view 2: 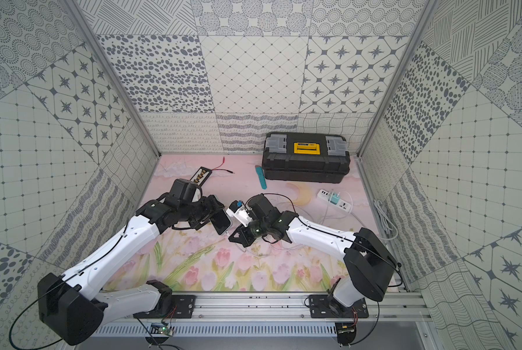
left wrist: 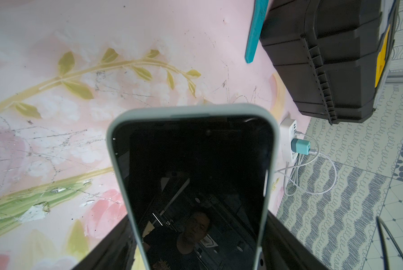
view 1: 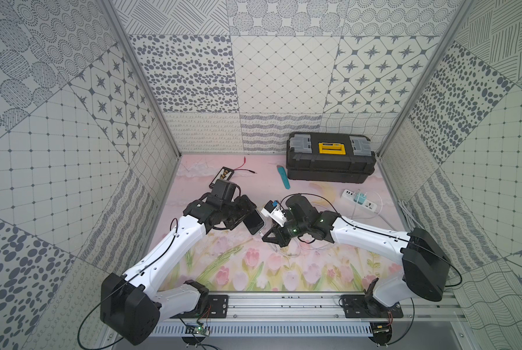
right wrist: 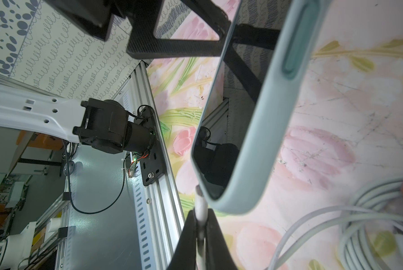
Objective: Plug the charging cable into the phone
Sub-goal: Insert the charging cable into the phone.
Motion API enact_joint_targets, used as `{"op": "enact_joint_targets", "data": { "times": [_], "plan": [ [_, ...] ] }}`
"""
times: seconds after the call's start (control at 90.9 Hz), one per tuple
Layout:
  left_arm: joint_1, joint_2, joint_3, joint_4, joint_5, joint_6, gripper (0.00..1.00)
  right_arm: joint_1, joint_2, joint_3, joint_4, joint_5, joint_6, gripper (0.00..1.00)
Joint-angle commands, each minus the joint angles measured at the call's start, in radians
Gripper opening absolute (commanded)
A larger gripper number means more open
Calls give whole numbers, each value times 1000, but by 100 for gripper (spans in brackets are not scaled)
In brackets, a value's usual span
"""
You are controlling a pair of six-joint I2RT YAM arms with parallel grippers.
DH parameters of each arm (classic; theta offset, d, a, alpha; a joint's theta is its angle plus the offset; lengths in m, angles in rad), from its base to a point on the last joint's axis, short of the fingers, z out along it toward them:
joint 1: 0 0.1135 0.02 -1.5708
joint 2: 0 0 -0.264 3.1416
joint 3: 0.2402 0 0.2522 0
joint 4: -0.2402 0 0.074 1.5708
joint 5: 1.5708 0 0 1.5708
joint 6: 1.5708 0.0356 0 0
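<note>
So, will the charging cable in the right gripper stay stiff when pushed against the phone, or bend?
Probably stiff only at the plug, since the right gripper pinches the charging cable just behind its tip, near the phone. The rest likely flops: it lies in loose curves on the mat. It looks thin, so it should hardly tug the plug.

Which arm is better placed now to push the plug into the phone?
Right. The right fingers pinch the cable plug at the phone's bottom edge; the left fingers only hold the phone.
</note>
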Motion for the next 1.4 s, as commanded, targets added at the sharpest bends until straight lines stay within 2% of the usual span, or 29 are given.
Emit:
{"op": "enact_joint_targets", "data": {
  "times": [0.0, 0.418, 1.155, 1.386],
  "plan": [
    [3, 2, 16, -4, 33, 6, 0, 1, -8, 7, 15, 31, -23, 0],
    [3, 22, 8, -6, 30, -1, 0, 1, -3, 20, 12, 15, -15, 0],
    [3, 21, 12, -14, 48, 6, 0, -4, 24, 23, 7, 58, -20, 0],
    [2, 22, -9, -10, 40, 4, 0, -6, 30, 60, -14, 82, 19, 0]
  ]
}}
